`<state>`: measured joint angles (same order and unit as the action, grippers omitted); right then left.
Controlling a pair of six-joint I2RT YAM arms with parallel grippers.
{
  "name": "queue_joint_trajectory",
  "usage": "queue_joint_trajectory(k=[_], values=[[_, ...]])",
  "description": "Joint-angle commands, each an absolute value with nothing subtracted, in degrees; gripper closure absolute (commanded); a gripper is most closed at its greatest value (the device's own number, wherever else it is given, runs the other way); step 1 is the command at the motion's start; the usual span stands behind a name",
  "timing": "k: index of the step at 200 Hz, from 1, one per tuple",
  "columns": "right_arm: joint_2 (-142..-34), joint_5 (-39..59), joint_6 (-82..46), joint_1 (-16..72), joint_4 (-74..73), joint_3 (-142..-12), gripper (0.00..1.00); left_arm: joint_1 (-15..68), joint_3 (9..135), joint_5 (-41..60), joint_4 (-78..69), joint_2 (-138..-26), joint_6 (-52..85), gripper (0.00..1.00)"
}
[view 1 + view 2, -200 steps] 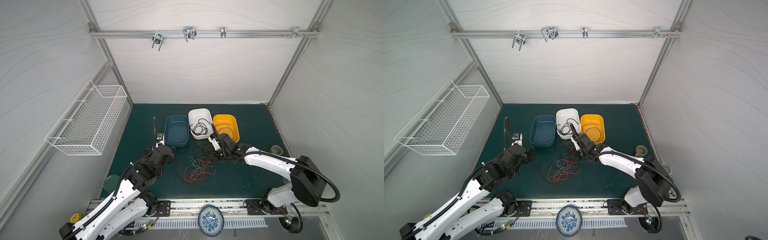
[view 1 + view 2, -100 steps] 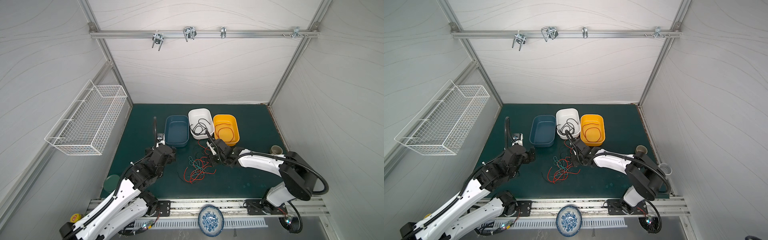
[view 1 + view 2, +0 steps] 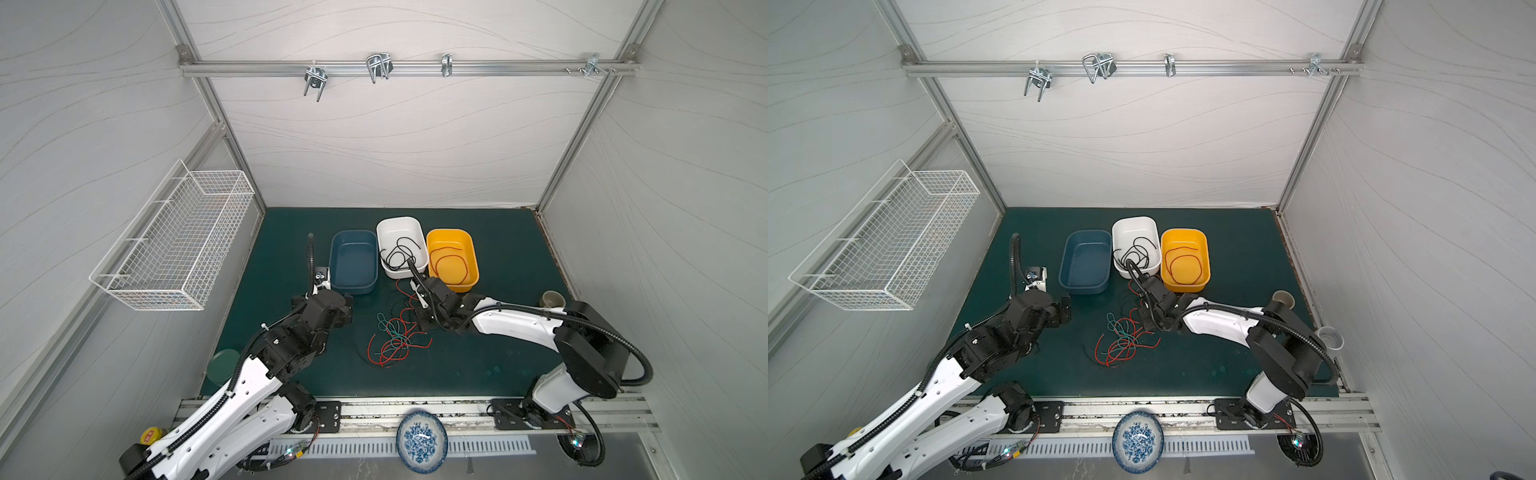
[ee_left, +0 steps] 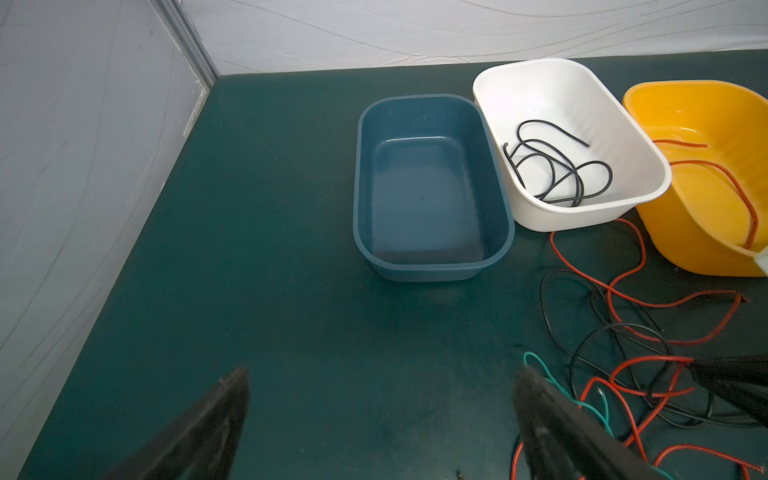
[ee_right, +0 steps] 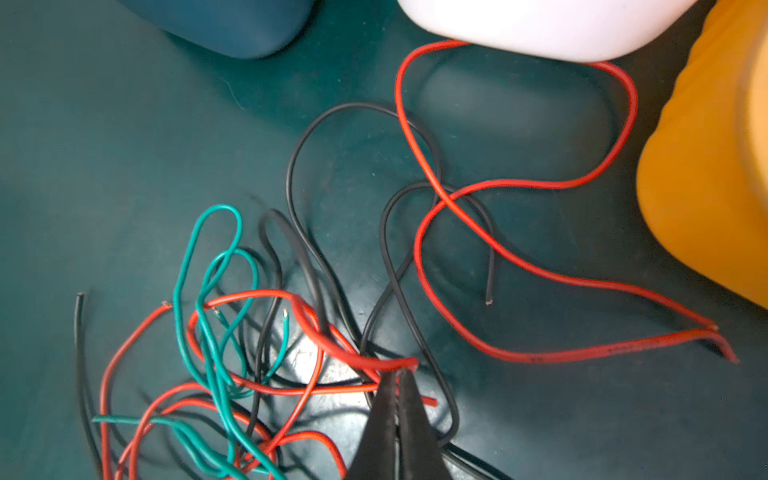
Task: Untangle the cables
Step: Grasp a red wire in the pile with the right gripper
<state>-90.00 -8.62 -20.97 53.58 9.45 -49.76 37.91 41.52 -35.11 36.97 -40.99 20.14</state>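
The right tool (image 5: 398, 375) was pressed together, pinching a red cable (image 5: 353, 357) at the heap's edge. The cables (image 3: 392, 338) sprawled on the desk (image 3: 478, 357) just on the robot's side of the white tub (image 3: 401, 219), running leftward from that grip. The spread left tool (image 4: 382, 382) hung beyond them, farther off.

- your worktop (image 4: 249, 291): matt dark-green mat, lightly scuffed
- blue bin (image 4: 432, 272), white bin (image 4: 582, 220), yellow bin (image 4: 685, 249): smooth plastic, slight sheen
- cables (image 5: 582, 355): smooth plastic sheath, bare copper tips
- basket (image 3: 174, 249): white-coated metal wire
- rail (image 3: 407, 68): bare metal
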Motion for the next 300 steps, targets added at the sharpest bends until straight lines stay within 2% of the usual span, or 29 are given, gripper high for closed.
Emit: queue_joint_trajectory(k=[1, 45, 80, 93, 198, 264, 300], values=[[-89.57, -9.29, -20.06, 54.25, 8.20, -50.12, 0.98, 37.79, 41.73, -35.32, 34.63, -40.92, 20.15, 0.00], [-88.34, -8.29, -19.34, 54.30, 7.19, -49.30, 1.00, 37.77, 41.73, -35.17, 34.63, -40.97, 20.13, 0.00], [-89.22, -9.39, -19.26, 54.36, 7.22, -49.97, 0.80, 37.79, 41.69, -34.99, 34.63, -41.12, 20.13, 0.00], [-89.47, -10.21, -19.20, 54.32, 6.94, -50.08, 0.76, 37.79, 41.67, -34.96, 34.67, -41.17, 20.13, 0.00], [-93.92, -10.56, -18.52, 54.32, 1.71, -50.98, 0.74, 37.77, 41.48, -34.56, 34.61, -40.92, 20.15, 0.01], [-90.95, -11.94, -18.55, 54.32, 1.12, -49.15, 0.96, 37.79, 41.48, -34.38, 34.35, -40.89, 20.11, 0.00], [-86.29, -12.78, -18.76, 54.33, 2.68, -47.97, 1.00, 37.79, 41.43, -34.36, 34.43, -40.88, 20.06, 0.00]])
